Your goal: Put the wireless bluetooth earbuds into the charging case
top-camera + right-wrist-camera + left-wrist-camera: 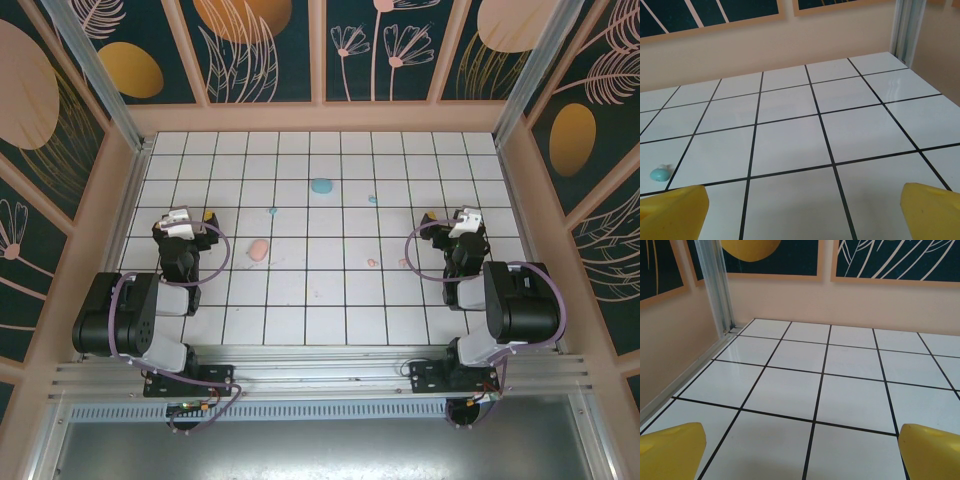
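Note:
A teal charging case [320, 185] lies at the back middle of the tiled floor. A pink charging case [258, 250] lies nearer, left of centre. Four tiny wireless bluetooth earbuds lie loose. One teal earbud [272, 211] is above the pink case. Another teal earbud [372, 199] [660, 173] is right of the teal case. Two pink earbuds [372, 263] [404, 263] lie side by side at centre right. My left gripper [185, 213] [802, 455] stands open over bare tiles, left of the pink case. My right gripper [452, 216] [802, 212] is open too, right of the pink earbuds, nothing between its yellow fingers [672, 212].
Peach walls [320, 118] with dark floral panels enclose the white tiled floor [320, 300] on three sides. A metal post [715, 287] stands in the far left corner and another metal post [907, 27] in the far right corner. Both arm bases sit on the rail [320, 375] at the near edge.

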